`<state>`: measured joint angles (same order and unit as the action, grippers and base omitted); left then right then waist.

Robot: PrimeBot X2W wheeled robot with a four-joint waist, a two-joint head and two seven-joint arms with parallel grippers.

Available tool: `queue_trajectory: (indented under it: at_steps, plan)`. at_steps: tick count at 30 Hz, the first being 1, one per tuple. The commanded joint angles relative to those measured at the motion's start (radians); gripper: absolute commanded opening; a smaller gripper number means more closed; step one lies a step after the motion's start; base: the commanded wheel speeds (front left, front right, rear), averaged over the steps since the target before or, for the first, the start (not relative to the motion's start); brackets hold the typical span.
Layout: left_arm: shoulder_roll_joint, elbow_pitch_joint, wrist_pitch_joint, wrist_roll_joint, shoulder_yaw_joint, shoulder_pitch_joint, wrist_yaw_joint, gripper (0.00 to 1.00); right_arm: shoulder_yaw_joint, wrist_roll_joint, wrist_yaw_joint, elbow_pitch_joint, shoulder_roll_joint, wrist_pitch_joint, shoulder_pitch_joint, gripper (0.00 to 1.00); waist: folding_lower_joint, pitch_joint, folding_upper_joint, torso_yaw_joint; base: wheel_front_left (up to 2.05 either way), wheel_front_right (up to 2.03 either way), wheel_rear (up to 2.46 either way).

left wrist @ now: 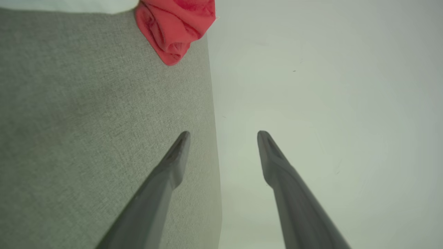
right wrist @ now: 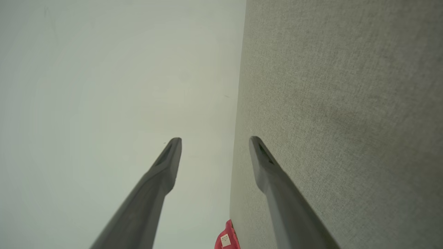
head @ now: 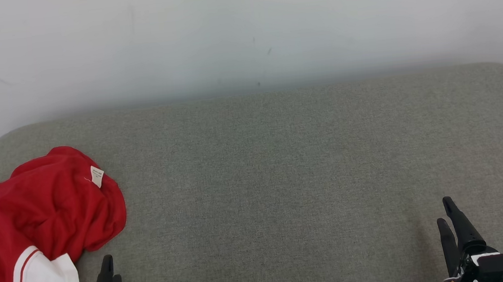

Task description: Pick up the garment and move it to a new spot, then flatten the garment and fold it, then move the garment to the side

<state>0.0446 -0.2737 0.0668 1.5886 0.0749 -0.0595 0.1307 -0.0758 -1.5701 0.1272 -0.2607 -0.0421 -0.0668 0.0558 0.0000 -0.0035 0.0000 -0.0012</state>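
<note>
Standing released, fingers spread and holding nothing, the left pincer [head: 111, 272] sits at the near edge of the desk [head: 281, 156], just beside the crumpled red garment [head: 44, 214]. The garment lies heaped on the desk's left end, with a red-striped white panel nearest and a small white tag [head: 97, 176] on top. The right pincer [head: 444, 212], likewise released, is well apart at the near right. A pale wall [head: 240, 30] rises behind.

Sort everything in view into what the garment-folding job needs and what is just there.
Job: crumpled red and white fabric garment; grey fabric-covered surface under it; open left end effector; open right end effector.
Just there: plain white wall behind.
</note>
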Motion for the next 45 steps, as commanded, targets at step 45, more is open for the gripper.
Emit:
queue_trajectory:
  at_steps: [45]
  plan:
    - [0.045, 0.066, -0.175, -0.869, -0.137, 0.046, -0.077, 1.0, 0.06, 0.864, 0.004, 0.077, -0.007, 0.172, -0.074, 1.0, 0.0, -0.024, 0.0, 0.013, 0.0, 0.0, 0.0]
